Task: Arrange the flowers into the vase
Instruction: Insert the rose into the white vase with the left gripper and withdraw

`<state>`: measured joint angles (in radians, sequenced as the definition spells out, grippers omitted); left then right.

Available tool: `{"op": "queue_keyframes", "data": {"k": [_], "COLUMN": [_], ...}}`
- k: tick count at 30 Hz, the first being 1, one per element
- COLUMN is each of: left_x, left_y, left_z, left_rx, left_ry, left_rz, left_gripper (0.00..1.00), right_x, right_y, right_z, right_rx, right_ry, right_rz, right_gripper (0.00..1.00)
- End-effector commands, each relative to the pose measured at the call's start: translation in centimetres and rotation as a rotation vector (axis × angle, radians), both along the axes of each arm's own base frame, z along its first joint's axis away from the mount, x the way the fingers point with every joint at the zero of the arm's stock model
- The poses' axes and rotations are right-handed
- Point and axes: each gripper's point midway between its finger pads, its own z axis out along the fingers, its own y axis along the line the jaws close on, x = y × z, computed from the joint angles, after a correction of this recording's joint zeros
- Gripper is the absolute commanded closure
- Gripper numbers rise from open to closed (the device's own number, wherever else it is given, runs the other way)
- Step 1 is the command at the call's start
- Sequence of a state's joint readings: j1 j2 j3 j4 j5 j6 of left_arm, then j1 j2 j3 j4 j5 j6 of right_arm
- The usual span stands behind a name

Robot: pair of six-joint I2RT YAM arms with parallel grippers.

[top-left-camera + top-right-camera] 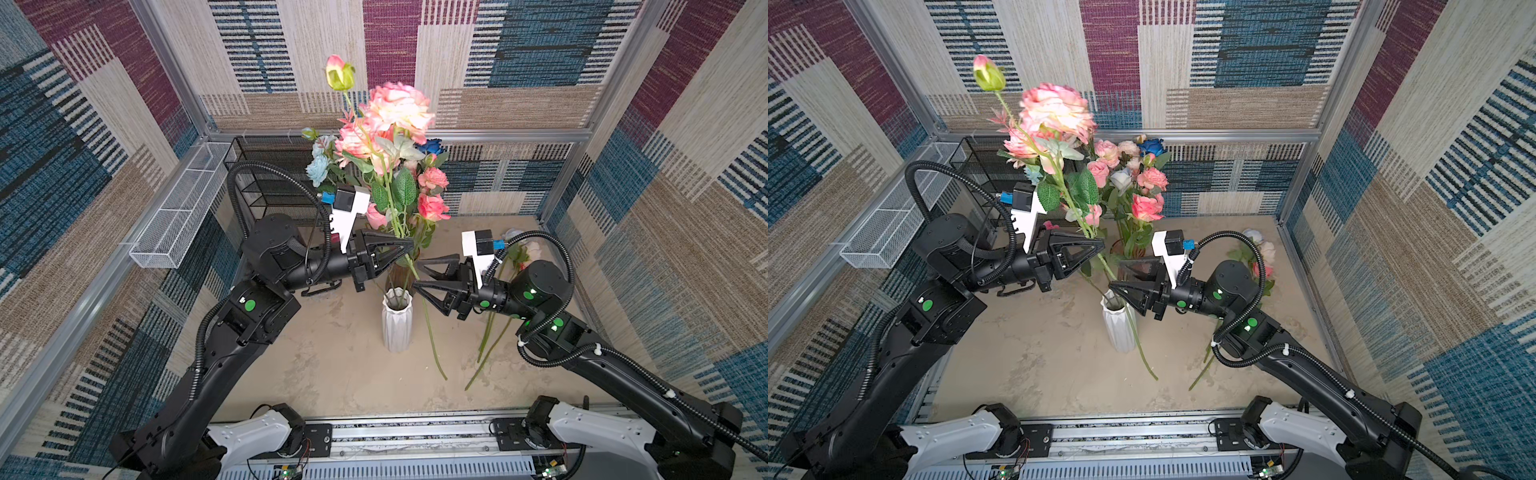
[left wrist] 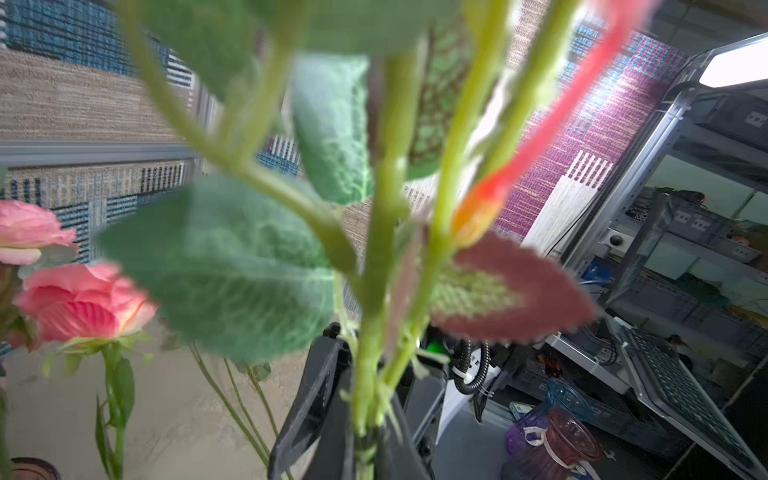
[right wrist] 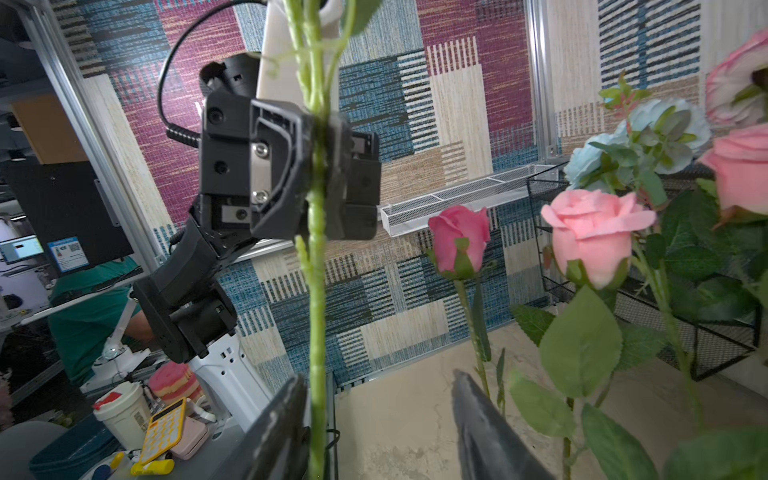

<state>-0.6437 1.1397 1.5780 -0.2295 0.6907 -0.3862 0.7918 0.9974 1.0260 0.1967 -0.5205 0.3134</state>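
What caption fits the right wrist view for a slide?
Left claw clamps a green flower stem; right claw open around it.

leaves (image 2: 232, 270): blurred | lying flowers (image 1: 535, 249): half hidden behind right arm (image 1: 540, 286)

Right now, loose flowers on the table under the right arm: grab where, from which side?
Probably the bare stems near mid-length, right tool coming straight down, jaws across them. They lie flat, tips toward the front; blooms and leaves crowd the far end.
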Motion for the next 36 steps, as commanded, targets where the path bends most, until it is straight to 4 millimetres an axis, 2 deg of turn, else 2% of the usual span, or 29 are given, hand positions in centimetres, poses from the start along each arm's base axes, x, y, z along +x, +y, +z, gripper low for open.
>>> {"op": "queue_keyframes", "data": {"k": [1,6,10,18,22,24,28,36], "left_x": [0.5,1.9,2.9,2.9,3.2,3.8,5.4,7.8], "left_y": [0.9,2.9,4.4,5.2,5.4,5.1,3.7,0.6], "left_z": [0.2,1.0,2.0,5.7,6.4,6.0,4.0,-3.0], "left_rx": [0.077,0.200,0.225,0.181,0.165,0.175,0.215,0.282], "left_ry": [-0.071,-0.149,-0.214,-0.316,-0.342,-0.341,-0.298,-0.115], "left_rz": [0.087,0.250,0.365,0.424,0.446,0.453,0.432,0.345], "left_gripper": [1.00,1.00,1.00,1.00,1.00,1.00,1.00,1.00], "right_x": [0.5,0.3,-0.1,-0.6,-0.7,-0.7,-0.7,-0.6], "right_y": [-1.4,-4.0,-5.2,-5.9,-6.1,-6.1,-6.1,-6.3], "right_z": [0.2,1.1,1.8,2.4,2.4,2.4,2.3,1.6], "right_rx": [-0.005,0.009,0.020,0.030,0.032,0.031,0.030,0.026], "right_ry": [-0.011,-0.041,-0.060,-0.073,-0.075,-0.076,-0.074,-0.063], "right_rz": [-0.093,-0.205,-0.240,-0.251,-0.252,-0.253,-0.253,-0.268], "right_gripper": [0.38,0.37,0.37,0.38,0.38,0.39,0.39,0.39]}}
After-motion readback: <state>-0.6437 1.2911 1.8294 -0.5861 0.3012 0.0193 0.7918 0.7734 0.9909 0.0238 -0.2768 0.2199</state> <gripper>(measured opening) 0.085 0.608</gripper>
